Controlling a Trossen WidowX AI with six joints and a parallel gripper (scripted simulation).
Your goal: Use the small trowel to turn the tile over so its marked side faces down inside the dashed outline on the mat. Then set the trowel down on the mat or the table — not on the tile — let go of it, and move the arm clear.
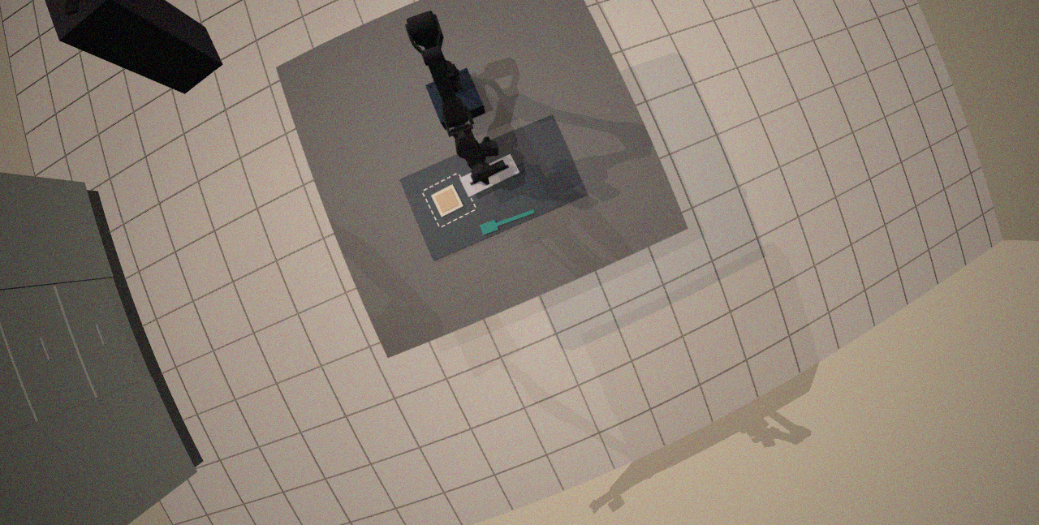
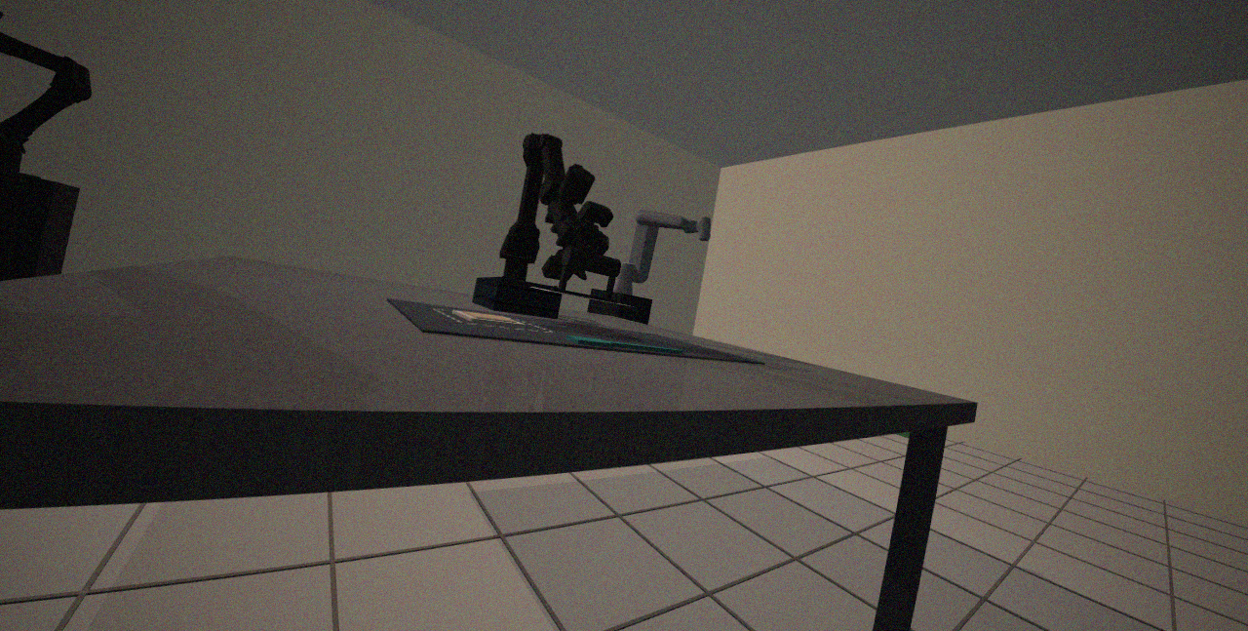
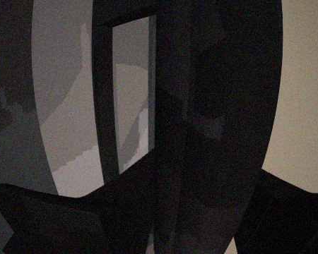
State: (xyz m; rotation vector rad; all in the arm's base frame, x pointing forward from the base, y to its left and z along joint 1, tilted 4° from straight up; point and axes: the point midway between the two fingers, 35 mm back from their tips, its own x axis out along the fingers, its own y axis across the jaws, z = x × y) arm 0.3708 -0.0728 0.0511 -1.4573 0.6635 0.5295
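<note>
The tile (image 1: pixel 446 200) (image 2: pixel 485 317) lies on the mat (image 1: pixel 436 247) (image 2: pixel 420 320), inside the dashed outline (image 1: pixel 440 225). It looks flat, with a plain tan face and pale rim up; no dark mark shows on it. My gripper (image 1: pixel 481 173) (image 2: pixel 575 267) is shut on the trowel (image 1: pixel 512 165), which has a pale, flat rectangular blade. The trowel is held low over the mat beside the tile, on the side away from the outline. In the wrist view, dark parts fill most of the picture, and the fingertips and grip are hard to make out.
A teal flat-ended tool (image 1: pixel 489 227) (image 2: pixel 624 344) lies on the mat near its edge, beside the outline. The arm's dark blue base block (image 1: pixel 473 86) (image 2: pixel 516 296) stands behind the mat. The grey table (image 1: pixel 407 311) (image 2: pixel 261 365) extends around the mat.
</note>
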